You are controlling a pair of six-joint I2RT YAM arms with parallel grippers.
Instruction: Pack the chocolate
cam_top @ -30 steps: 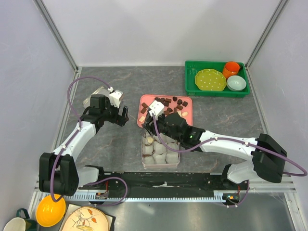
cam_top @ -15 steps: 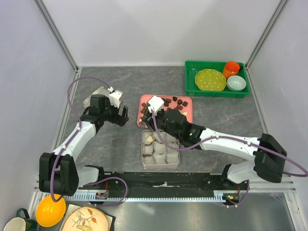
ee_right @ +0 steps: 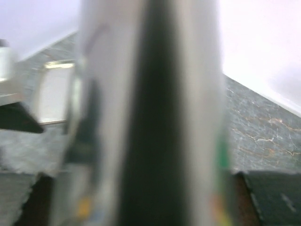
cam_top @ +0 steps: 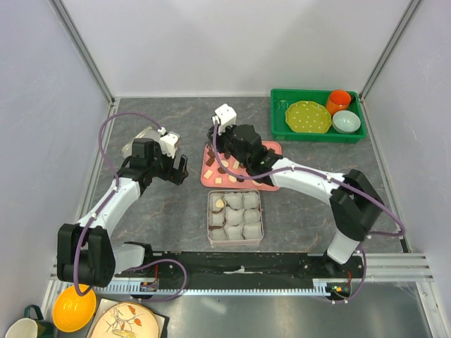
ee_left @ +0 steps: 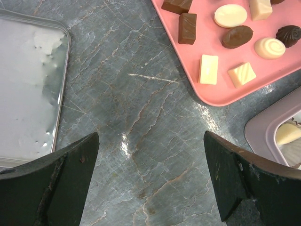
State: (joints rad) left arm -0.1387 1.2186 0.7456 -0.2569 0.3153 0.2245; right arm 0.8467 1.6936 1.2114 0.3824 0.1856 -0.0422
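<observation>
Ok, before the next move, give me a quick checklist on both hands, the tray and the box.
1. Left hand open: ok, jaws wide over bare tabletop.
2. Left hand clear of pink tray: ok, beside it, not touching.
3. Chocolates on the tray: ok, several dark and cream.
4. Right hand grip: cannot tell, its wrist view is blurred.
5. Free paper cups in box: ok, only one cream piece seen.

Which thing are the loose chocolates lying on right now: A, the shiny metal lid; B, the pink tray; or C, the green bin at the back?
B: the chocolates, brown and white pieces mixed, lie scattered on the pink tray, as the left wrist view shows up close.
</observation>
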